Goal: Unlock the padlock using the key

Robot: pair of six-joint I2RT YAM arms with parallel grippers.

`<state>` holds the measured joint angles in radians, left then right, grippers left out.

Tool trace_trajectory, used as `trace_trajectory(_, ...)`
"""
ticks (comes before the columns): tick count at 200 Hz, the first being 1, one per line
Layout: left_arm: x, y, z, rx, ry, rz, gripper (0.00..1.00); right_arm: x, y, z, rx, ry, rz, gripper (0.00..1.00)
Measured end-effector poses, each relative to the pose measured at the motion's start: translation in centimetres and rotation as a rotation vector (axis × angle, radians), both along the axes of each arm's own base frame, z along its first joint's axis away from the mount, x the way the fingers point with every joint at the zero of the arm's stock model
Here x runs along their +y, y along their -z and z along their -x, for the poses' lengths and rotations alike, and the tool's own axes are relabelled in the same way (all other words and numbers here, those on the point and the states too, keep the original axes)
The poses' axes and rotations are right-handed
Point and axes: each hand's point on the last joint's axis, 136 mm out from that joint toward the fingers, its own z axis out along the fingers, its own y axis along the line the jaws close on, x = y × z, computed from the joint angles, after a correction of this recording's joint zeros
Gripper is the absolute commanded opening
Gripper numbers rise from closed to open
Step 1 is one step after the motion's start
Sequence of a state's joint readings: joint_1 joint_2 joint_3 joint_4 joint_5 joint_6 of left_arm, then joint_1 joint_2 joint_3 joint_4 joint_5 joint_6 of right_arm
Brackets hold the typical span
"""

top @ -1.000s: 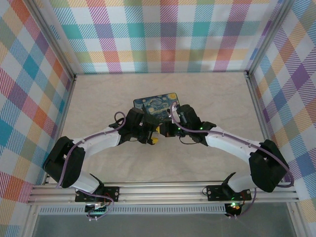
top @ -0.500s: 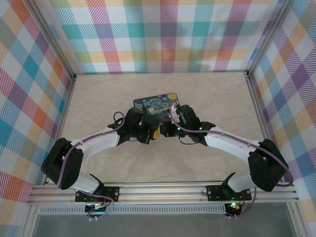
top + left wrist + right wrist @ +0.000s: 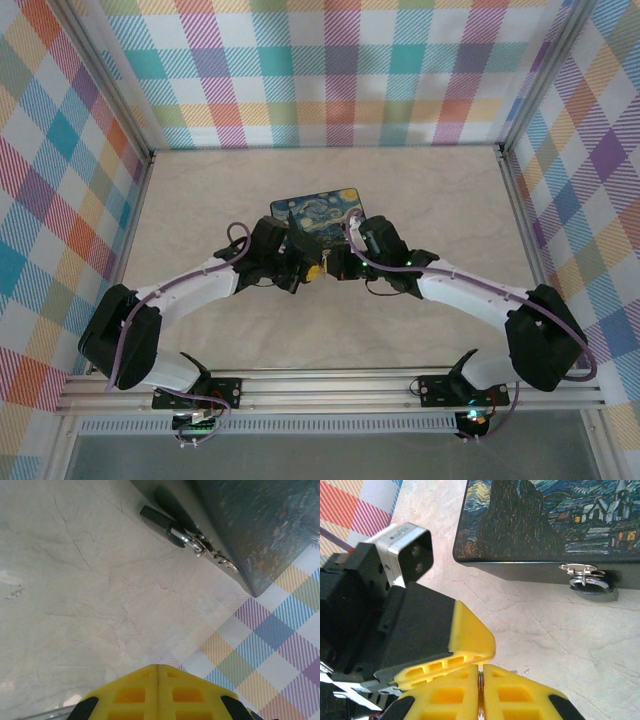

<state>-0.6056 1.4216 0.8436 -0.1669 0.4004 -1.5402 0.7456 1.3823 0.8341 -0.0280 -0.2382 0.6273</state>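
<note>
- Left arm reaches in from the near-left corner toward table centre. Left gripper [image 3: 157, 674]: yellow pads pressed flat together, no gap. Nothing is visible between them from its own wrist camera.
- In the right wrist view, 1 left finger lies tip-to-tip against the right gripper's pads. Judgement: the 2 grippers meet this closely to pass or re-seat the key, so it can be presented end-on to the lock.
- Centre: dark box [image 3: 318, 210] with a night-sky print, flat on the pale table [image 3: 430, 200], just beyond both grippers.
- Padlock [image 3: 593, 589] hangs by its shackle from the silver hasp [image 3: 577, 568] on the box's near side wall. Its body rests on the table, touching or just beside the wall. The hasp sits low, hence the lock lies down and does not dangle. Shackle looks seated, so it is not yet unlocked. The keyway is too small to make out.
- Right gripper [image 3: 480, 674]: pads nearly together. A thin metal edge in the seam is likely the key [image 3: 480, 681], but I cannot tell for certain. It is near the padlock, not touching.
- Right arm comes in from the near-right, mirroring the left.
- Count: 2 arms, 2 grippers, 1 box, 1 hasp, 1 padlock, 1 possible key.
</note>
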Motion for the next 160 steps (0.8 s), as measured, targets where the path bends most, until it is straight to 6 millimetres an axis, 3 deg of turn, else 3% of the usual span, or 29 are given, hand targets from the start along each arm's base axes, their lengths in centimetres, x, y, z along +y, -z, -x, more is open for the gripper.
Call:
trace_trajectory(5, 0.1, -0.1, 0.0, -0.006, 0.004, -0.007, 0.02, -0.1, 0.1, 0.1, 0.001, -0.001, 0.0, 0.09)
trace_trajectory(34, -0.1, -0.5, -0.2, -0.034, 0.033, -0.011, 0.49, -0.1, 0.1, 0.4, 0.007, -0.01, -0.006, 0.09)
trace_trajectory(61, -0.3, -0.7, 0.0, -0.027, 0.043, 0.003, 0.64, 0.3, -0.2, 0.7, 0.013, -0.029, -0.027, 0.09)
trace_trajectory(80, -0.5, -0.8, 0.2, -0.016, 0.045, 0.017, 0.66, 0.9, -0.2, 0.6, 0.016, -0.043, -0.04, 0.09)
trace_trajectory(121, -0.9, -1.3, -0.1, -0.001, 0.024, 0.061, 0.57, 2.5, -0.2, 0.4, 0.014, -0.072, -0.052, 0.08)
trace_trajectory(160, -1.2, -1.4, -0.3, 0.022, -0.016, 0.116, 0.35, 3.1, -0.6, 0.6, -0.012, -0.086, -0.059, 0.08)
